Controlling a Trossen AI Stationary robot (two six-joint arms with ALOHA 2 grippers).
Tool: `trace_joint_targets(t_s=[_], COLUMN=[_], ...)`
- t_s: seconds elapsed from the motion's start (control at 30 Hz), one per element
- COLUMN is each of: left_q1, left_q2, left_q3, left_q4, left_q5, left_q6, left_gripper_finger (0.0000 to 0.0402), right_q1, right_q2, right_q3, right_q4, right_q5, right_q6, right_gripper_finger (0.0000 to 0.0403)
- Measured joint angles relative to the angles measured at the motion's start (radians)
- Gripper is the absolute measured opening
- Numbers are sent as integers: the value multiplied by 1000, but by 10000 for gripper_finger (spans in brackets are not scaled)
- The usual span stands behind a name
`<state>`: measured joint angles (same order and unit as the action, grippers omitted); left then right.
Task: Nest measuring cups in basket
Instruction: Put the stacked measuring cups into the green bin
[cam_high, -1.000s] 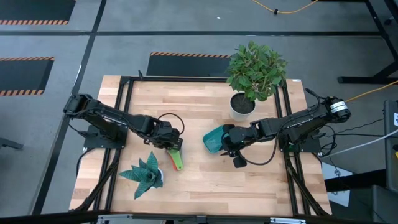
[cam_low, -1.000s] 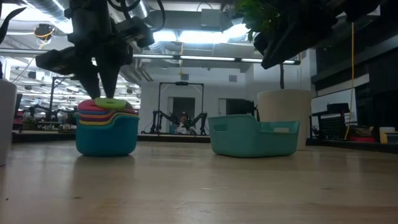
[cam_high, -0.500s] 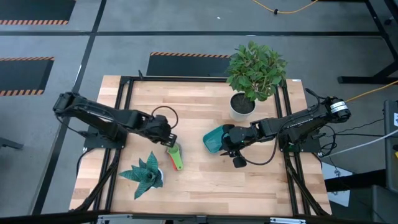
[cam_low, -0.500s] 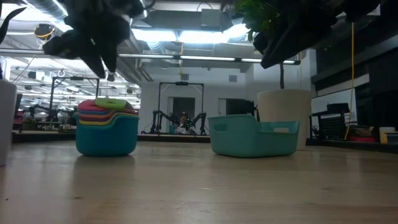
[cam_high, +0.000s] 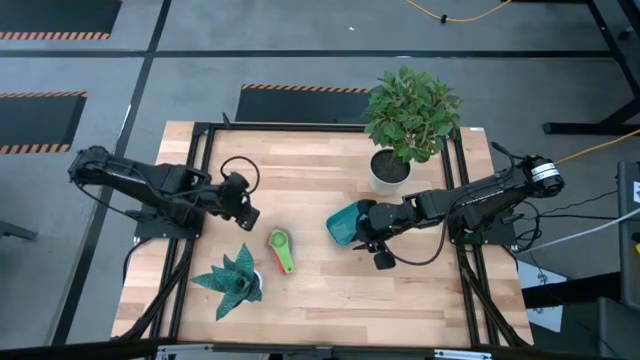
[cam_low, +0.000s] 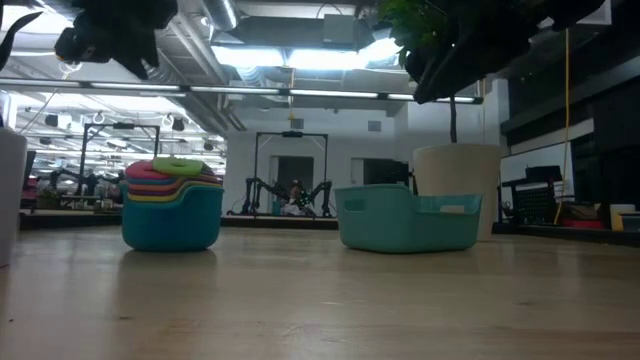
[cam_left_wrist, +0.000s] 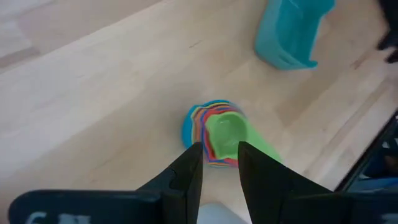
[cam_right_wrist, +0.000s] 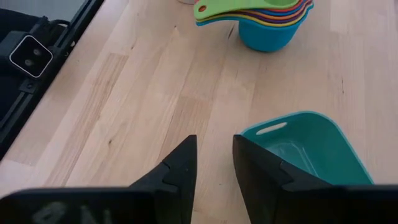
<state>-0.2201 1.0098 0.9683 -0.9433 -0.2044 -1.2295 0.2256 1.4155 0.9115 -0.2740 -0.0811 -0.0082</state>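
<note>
Measuring cups (cam_high: 279, 245) nested in one stack, mid-tabletop, left of empty basket (cam_high: 345, 226), apart. Left gripper (cam_left_wrist: 219, 163) above stack, slightly parted, holding nothing. Right gripper (cam_right_wrist: 213, 155) beside basket, slightly parted, empty. Next: grasp stack, set into basket.

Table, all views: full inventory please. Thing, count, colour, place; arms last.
measuring cups: one nested stack, green on top, blue at bottom, standing on the wood left of centre, outside the basket.
basket: one, teal, centre-right, nothing visible inside.
leafy plant: one, green, in a white pot at the far right.
spiky plant: one, teal-green, near left corner.
table: one, light wood, black frame.
left gripper: dark, above the table left of the stack, holding nothing, fingers slightly apart.
right gripper: dark, beside the basket, holding nothing, fingers slightly apart.
</note>
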Motion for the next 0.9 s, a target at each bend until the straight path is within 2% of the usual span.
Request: trace_joint_targets(t_s=[0.2,0.37,0.57,0.77,0.9], left_q1=[-65,-120,-142,-148,-150], left_q2=[4,-1,-23,-23,-23], left_q3=[-9,-132,-342,-529,-614], left_q4=[5,138,440,840,971], left_q5=[-22,19,81,213,222], left_q6=[-62,-155,-202,-206,-236], left_gripper_finger=[94,94,94,94,94], right_q1=[0,0,0,0,0], right_q2=[0,0,0,0,0], right_q3=[0,0,0,0,0], right_q4=[4,4,4,4,4], right_q5=[0,0,0,0,0], right_q6=[0,0,0,0,0], right_gripper_finger=[108,108,108,108,108])
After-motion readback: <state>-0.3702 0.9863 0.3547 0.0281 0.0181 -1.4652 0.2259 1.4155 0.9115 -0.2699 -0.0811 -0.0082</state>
